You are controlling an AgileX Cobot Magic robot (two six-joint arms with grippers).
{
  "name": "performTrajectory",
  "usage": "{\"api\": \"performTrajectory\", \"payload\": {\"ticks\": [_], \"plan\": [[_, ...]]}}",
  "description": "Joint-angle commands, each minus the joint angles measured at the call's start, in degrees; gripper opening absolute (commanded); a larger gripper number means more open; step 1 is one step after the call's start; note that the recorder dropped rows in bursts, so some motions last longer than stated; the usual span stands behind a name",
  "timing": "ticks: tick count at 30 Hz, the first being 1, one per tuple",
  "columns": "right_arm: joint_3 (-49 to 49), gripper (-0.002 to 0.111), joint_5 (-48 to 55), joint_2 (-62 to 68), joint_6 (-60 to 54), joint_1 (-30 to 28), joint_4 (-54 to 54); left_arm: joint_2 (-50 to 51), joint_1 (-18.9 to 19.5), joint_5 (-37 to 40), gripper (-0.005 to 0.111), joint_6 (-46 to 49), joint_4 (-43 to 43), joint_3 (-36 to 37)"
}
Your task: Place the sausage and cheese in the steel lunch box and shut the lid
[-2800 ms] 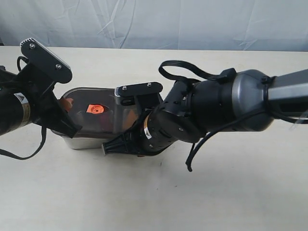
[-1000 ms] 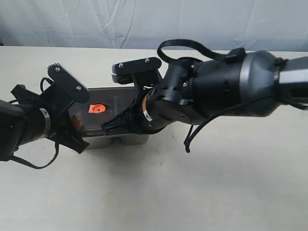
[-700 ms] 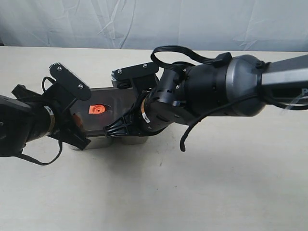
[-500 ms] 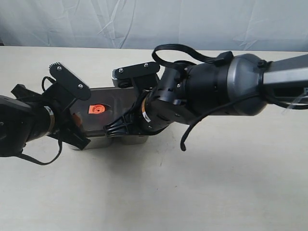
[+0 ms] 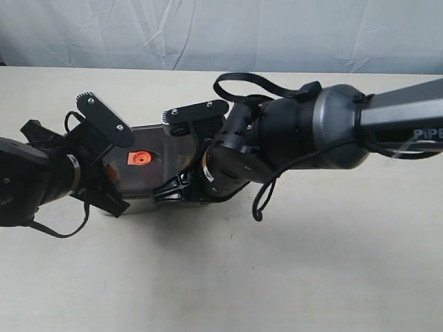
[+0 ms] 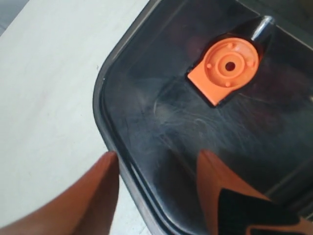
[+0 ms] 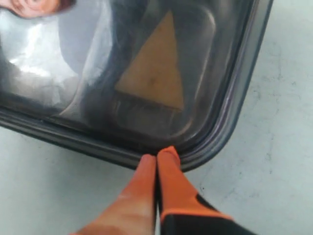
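Observation:
The dark translucent lid point(image 5: 149, 149) with its orange valve tab point(image 5: 138, 158) lies on the steel lunch box point(image 5: 140, 205). Through the lid, the yellow cheese wedge point(image 7: 154, 68) sits in one compartment and a bit of the red sausage point(image 7: 36, 6) shows in another. My left gripper point(image 6: 156, 159) is open and straddles the lid's corner rim, one finger point(image 6: 98, 196) outside over the table and the other over the lid point(image 6: 186, 127). My right gripper point(image 7: 159, 156) is shut on nothing, its tips touching the lid's rim point(image 7: 230, 127) near the cheese corner.
The box stands on a pale tabletop point(image 5: 221, 277) with a white cloth backdrop point(image 5: 221, 34) behind. The bulky right arm point(image 5: 311, 142) reaches across the middle and hides the box's right part. A black cable point(image 5: 259, 86) loops above it.
The lid still lies flat on the box. The left gripper has come in over the lid's left end. The right gripper's tips have settled at the front rim.

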Motion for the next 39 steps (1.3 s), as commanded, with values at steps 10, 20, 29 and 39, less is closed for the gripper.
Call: {"api": "performTrajectory", "payload": {"ticks": [10, 20, 29, 39], "plan": [[1.1, -0.001, 3.7, -0.9, -1.7, -0.2, 0.0, 1.9, 0.0, -3.5, 0.049, 0.1, -2.2, 0.6], [0.4, -0.001, 3.1, -7.4, 15.3, -0.5, -20.5, -6.3, 0.0, -2.4, 0.049, 0.1, -1.7, 0.4], [-7.8, -0.001, -2.8, -1.0, 9.7, -7.6, -16.8, -6.3, 0.0, -1.0, 0.049, 0.1, -1.2, 0.4], [-17.0, -0.001, -2.8, 8.4, 0.4, -8.8, -9.3, -4.8, 0.0, -1.3, 0.049, 0.0, -0.1, 0.4]]}}
